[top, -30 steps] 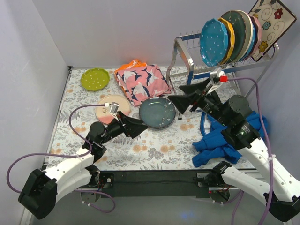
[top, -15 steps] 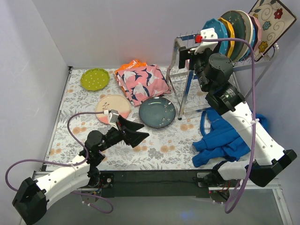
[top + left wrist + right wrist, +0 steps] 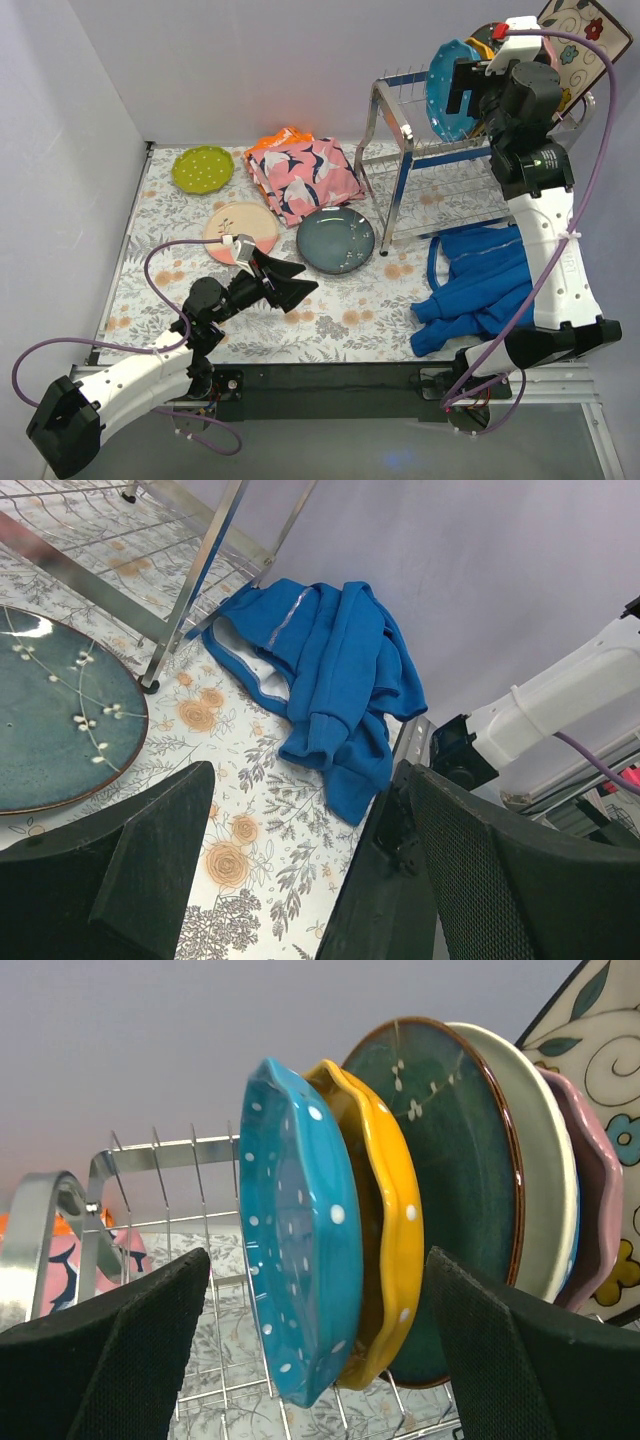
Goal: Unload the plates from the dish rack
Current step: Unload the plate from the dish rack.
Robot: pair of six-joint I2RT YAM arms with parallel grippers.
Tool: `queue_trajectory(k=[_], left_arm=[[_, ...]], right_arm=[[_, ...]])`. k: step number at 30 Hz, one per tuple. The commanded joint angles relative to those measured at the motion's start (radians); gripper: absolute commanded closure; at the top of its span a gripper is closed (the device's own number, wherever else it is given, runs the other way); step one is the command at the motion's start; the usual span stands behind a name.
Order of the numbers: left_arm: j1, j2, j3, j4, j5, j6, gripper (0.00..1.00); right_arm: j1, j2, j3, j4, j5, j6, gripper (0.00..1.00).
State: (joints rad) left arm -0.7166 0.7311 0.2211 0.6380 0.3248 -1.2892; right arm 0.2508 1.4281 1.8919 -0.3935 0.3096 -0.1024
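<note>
The chrome dish rack (image 3: pixel 398 118) stands at the back right. On its top tier stand a blue dotted plate (image 3: pixel 445 92), orange, dark teal, cream and pink plates and a square floral plate (image 3: pixel 582 42). My right gripper (image 3: pixel 463 88) is raised to them, open and empty. In the right wrist view its gripper (image 3: pixel 320 1360) straddles the lower edges of the blue plate (image 3: pixel 295 1230) and the orange plate (image 3: pixel 388 1220) without touching. On the table lie a lime plate (image 3: pixel 203 168), a cream-pink plate (image 3: pixel 241 228) and a dark teal plate (image 3: pixel 336 240). My left gripper (image 3: pixel 291 285) is open and empty, held well above the table near the teal plate (image 3: pixel 50 720).
A pink bird-print cloth (image 3: pixel 302 176) lies at the back middle. A blue garment (image 3: pixel 480 290) lies by the rack's front legs and also shows in the left wrist view (image 3: pixel 320 670). Grey walls close in the left, back and right.
My right arm has swung across and a little up from in front of the rack's left end to the plates on its top tier, facing the blue dotted plate. My left gripper drew back a little toward me.
</note>
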Motion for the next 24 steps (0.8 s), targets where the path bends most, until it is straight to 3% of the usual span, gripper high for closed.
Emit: queue_trajectory(k=[1, 6, 16, 24], left_arm=[[-0.004, -0.012, -0.009, 0.006, -0.007, 0.011, 0.23], [-0.004, 0.001, 0.001, -0.009, -0.016, 0.011, 0.23], [-0.004, 0.002, 0.012, -0.034, -0.039, 0.022, 0.23], [-0.004, -0.002, 0.014, -0.038, -0.043, 0.027, 0.23]], right_arm=[[-0.048, 0.008, 0.024, -0.021, -0.128, 0.035, 0.07], [-0.054, 0.012, 0.023, -0.016, -0.168, 0.033, 0.12], [-0.045, -0.049, -0.049, 0.047, -0.093, 0.020, 0.20], [-0.033, -0.069, -0.077, 0.084, -0.084, 0.017, 0.21]])
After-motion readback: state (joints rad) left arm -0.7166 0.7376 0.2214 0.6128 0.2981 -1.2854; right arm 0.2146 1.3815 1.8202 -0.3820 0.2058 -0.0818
